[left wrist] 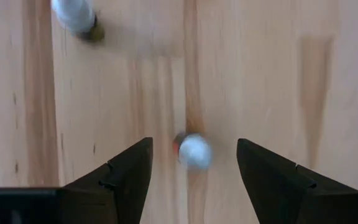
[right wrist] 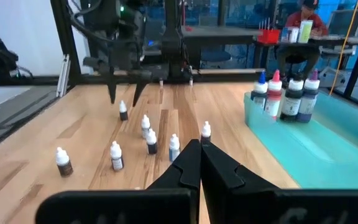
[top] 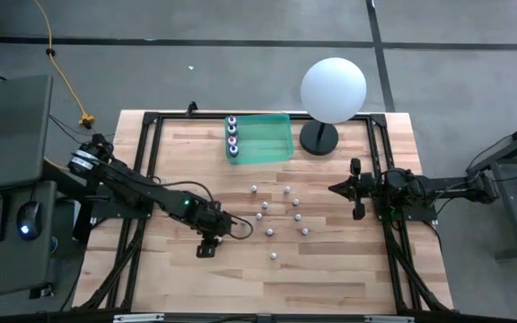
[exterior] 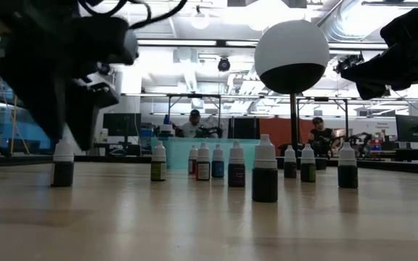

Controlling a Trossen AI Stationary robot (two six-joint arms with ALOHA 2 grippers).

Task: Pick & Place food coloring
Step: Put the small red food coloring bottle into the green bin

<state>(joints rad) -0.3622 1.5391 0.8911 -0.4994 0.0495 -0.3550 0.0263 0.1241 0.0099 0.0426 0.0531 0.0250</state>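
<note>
My left hand point(left wrist: 191, 168) hangs over the table point(top: 330, 269), fingers spread wide either side of one white-capped food coloring bottle point(left wrist: 193, 151) without touching it; my wrist camera shows this. From above, more bottles point(top: 281, 211) stand scattered mid-table, larger ones point(top: 232, 136) in the green tray point(top: 272, 144). My right hand point(right wrist: 199, 163) waits, pinched shut and empty.

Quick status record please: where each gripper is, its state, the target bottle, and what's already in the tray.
left gripper: open, above the table, fingers either side of a small bottle, not gripping
target bottle: white-capped, upright on the wood
right gripper: shut, empty, waiting at the table's right side
tray: green, four larger bottles along its left edge
loose bottles: scattered mid-table
</note>
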